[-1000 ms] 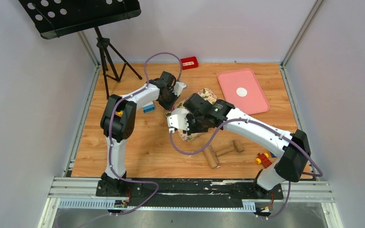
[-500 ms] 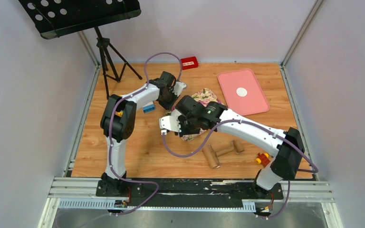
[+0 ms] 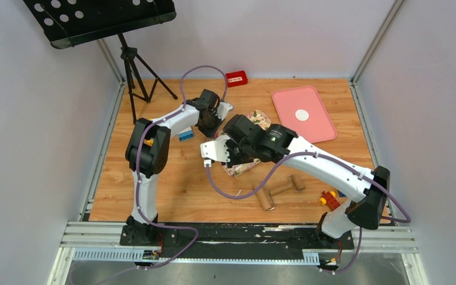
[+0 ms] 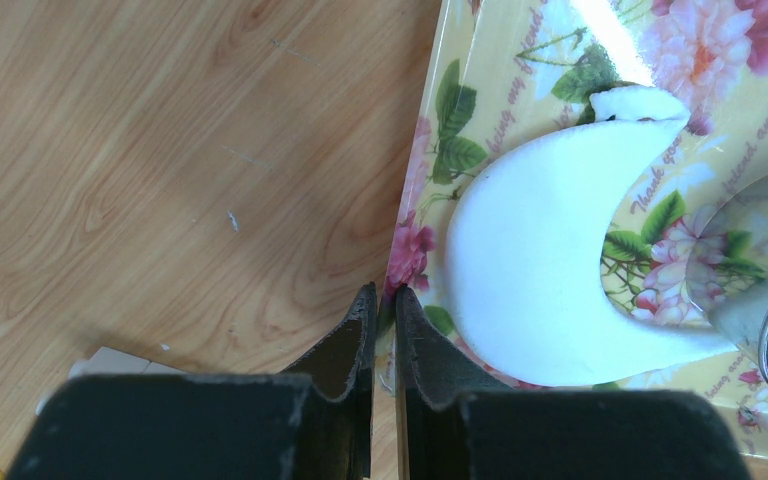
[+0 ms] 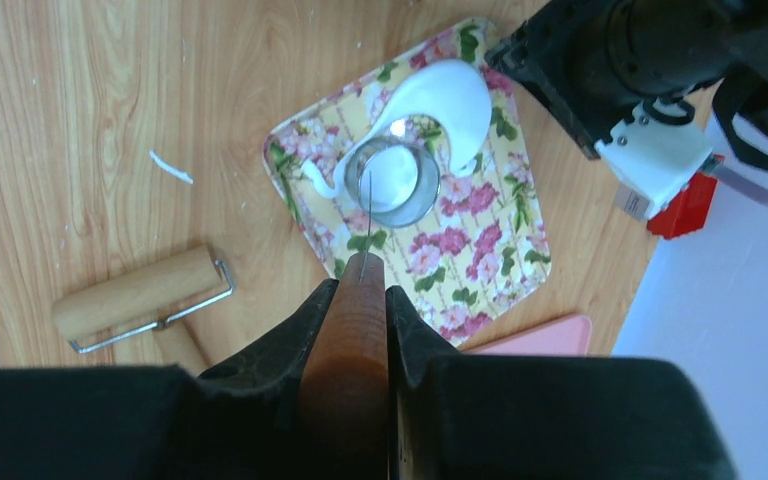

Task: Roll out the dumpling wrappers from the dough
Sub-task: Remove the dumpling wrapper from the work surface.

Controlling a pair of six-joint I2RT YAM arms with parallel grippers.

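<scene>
A crescent scrap of white dough (image 4: 550, 260) lies on the floral tray (image 4: 480, 70). My left gripper (image 4: 385, 292) is shut on the tray's edge beside the dough. My right gripper (image 5: 360, 290) is shut on a brown wooden handle (image 5: 358, 330). A thin needle points from the handle toward the metal ring cutter (image 5: 393, 180). The cutter stands on the tray (image 5: 480, 260) with white dough inside it, next to the scrap (image 5: 450, 100). One round wrapper (image 3: 301, 115) lies on the pink tray (image 3: 317, 127). In the top view both grippers, left (image 3: 214, 123) and right (image 3: 230, 155), are over the floral tray (image 3: 259, 119).
A wooden roller (image 3: 265, 196) and a second wooden piece (image 3: 290, 184) lie near the front. A crumb of dough (image 5: 172, 167) lies on the table. There are toy blocks (image 3: 329, 199) at front right, a red box (image 3: 236, 78) at the back, a blue-and-white block (image 3: 185, 135) and a tripod (image 3: 133, 65) at left.
My right arm has shifted slightly left and back over the floral tray, its elbow swinging right, still holding the handle. The left arm has not moved.
</scene>
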